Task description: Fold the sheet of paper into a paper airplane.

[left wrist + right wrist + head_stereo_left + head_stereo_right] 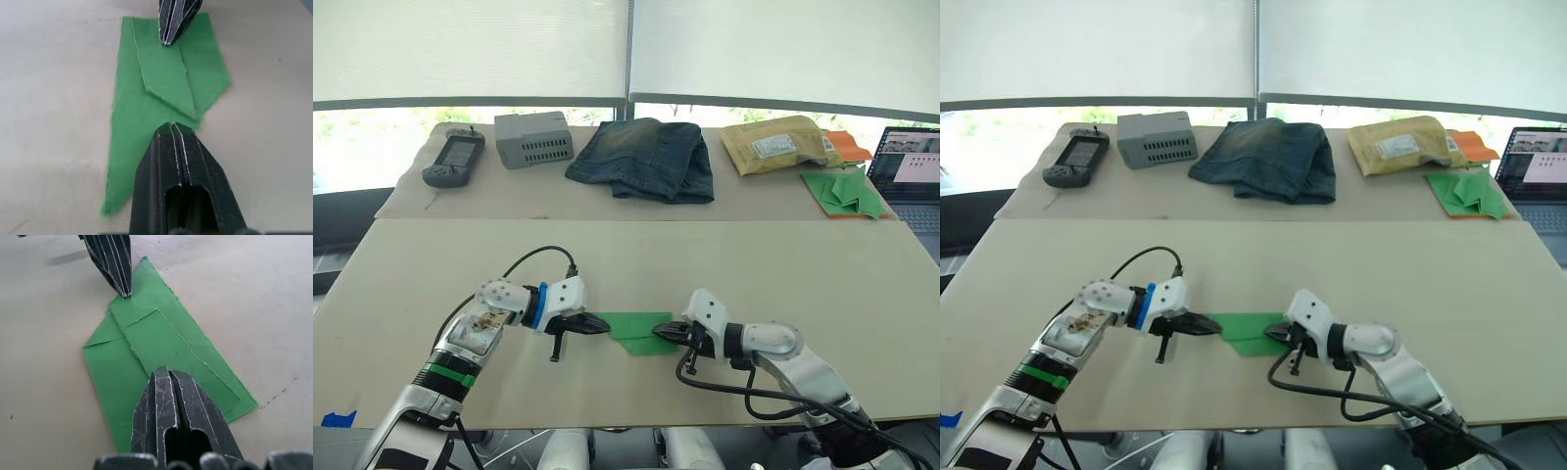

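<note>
- Left gripper (597, 324): fingers pressed together, nothing between them, tips resting on the left end of the sheet of paper (639, 331).
- Sheet of paper: partly folded, layered flaps showing, flat on the near table (783, 264) between the two grippers.
- Right gripper (664, 334): fingers clenched with nothing between them, tips down on the sheet's right end.
</note>
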